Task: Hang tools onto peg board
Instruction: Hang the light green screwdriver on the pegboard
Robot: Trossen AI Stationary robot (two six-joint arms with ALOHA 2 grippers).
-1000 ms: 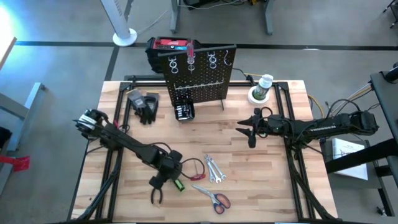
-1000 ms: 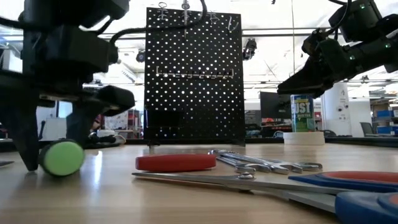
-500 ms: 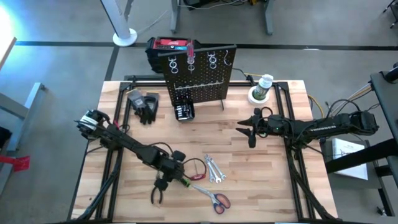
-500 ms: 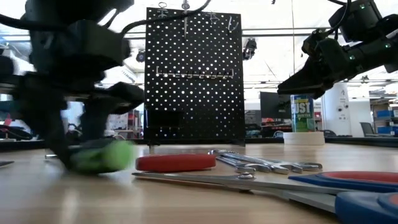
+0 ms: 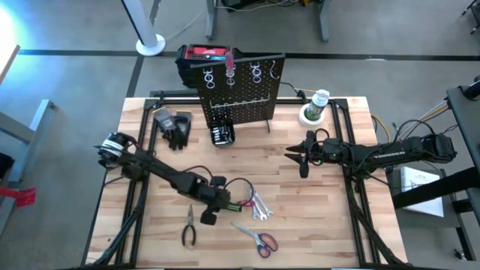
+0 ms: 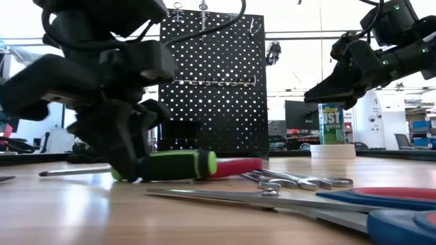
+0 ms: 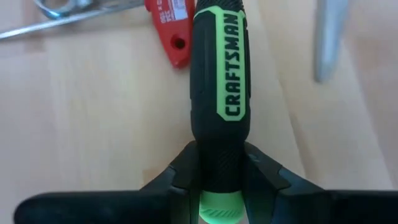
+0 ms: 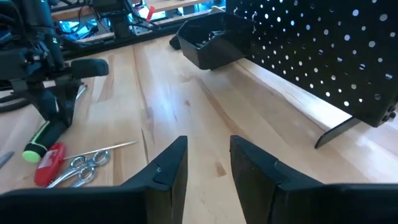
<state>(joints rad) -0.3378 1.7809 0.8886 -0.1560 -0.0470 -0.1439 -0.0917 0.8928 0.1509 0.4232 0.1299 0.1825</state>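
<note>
Screwdriver [image 7: 221, 93], green-handled, lying near the table's near-centre beside the red tool [image 7: 171, 25], clamped at the shaft end of its handle by my left gripper [image 7: 221, 168]; right gripper [image 8: 208, 165] idle, fingers parted, mid-right; risk judged: end-heavy grip may let it pivot or slip before reaching the far peg board [image 5: 238, 88].

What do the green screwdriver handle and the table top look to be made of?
Screwdriver handle: matte black moulded plastic or rubber with bright green inlay and raised lettering, probably a soft grip. Table top: pale wood planks with visible grain and seams, smooth, lightly sealed.
</note>
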